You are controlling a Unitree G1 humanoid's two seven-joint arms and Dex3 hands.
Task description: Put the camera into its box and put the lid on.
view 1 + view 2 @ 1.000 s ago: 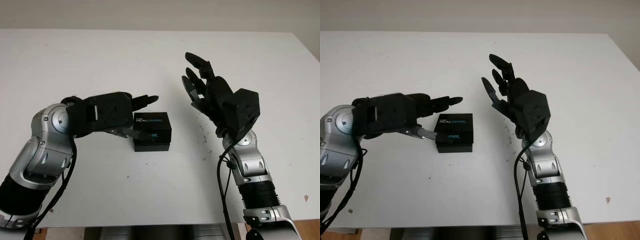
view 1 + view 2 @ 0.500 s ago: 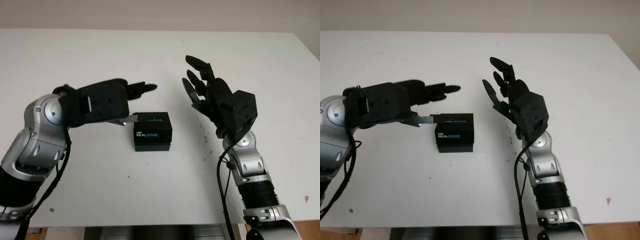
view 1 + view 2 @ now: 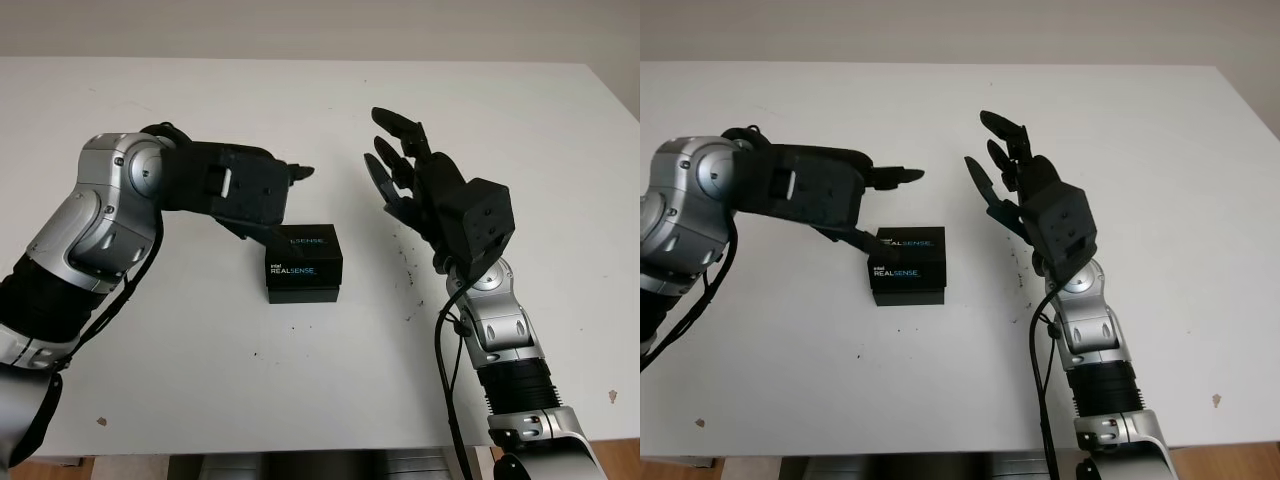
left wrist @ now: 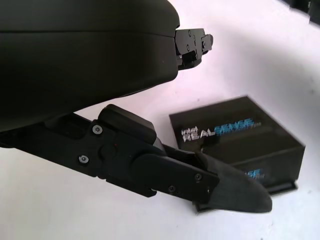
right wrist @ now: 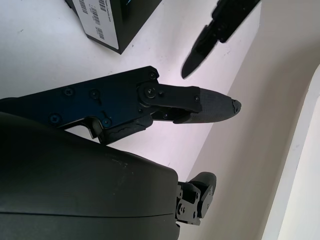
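A small black rectangular cardboard box (image 3: 304, 264) printed with "REALSENSE" in white and blue lettering sits on the white bench (image 3: 300, 110), roughly in the middle between the two arms. Its lid is on and sits squarely over the base, so the container is closed and whatever it holds cannot be seen.

The left robot hand (image 3: 258, 192) hovers just above and behind the box's left rear corner, holding nothing and open. One finger points toward the right arm above the bench behind the box, and in the left wrist view a lower finger (image 4: 200, 177) crosses in front of the box's near edge; whether it touches the lid I cannot tell.

The right robot hand (image 3: 1005, 175) is raised off the bench to the right of the box, well apart from it, palm turned toward the box. It too is open and holds nothing. In the right wrist view one corner of the box (image 5: 112, 22), bearing a white barcode label, shows beyond the hand's finger.

A scatter of small dark specks (image 3: 408, 270) marks the bench surface between the box and the right forearm
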